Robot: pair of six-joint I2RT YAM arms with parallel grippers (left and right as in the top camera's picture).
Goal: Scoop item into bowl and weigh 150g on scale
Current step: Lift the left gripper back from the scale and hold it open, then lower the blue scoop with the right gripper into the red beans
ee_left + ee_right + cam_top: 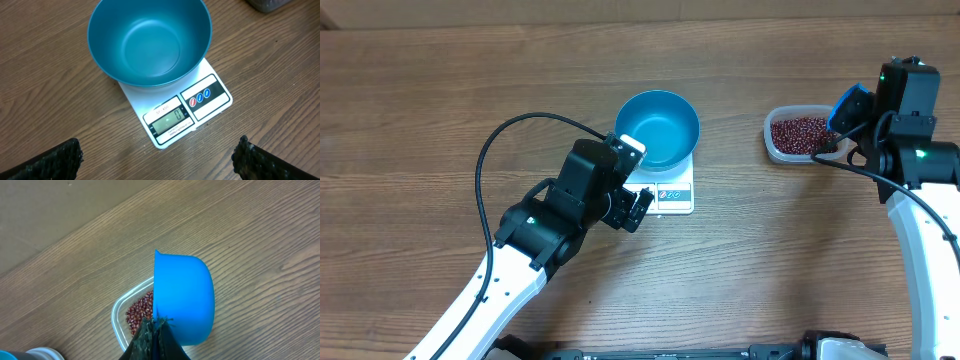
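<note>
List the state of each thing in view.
Scale: on, reading zero.
Bowl: empty, on scale.
Tub: open, holding beans.
Scoop: held near tub, contents hidden.
Left gripper: open, empty.
Right gripper: shut on scoop.

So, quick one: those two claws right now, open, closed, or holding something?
Left gripper: open, holding nothing.
Right gripper: shut on the blue scoop.
</note>
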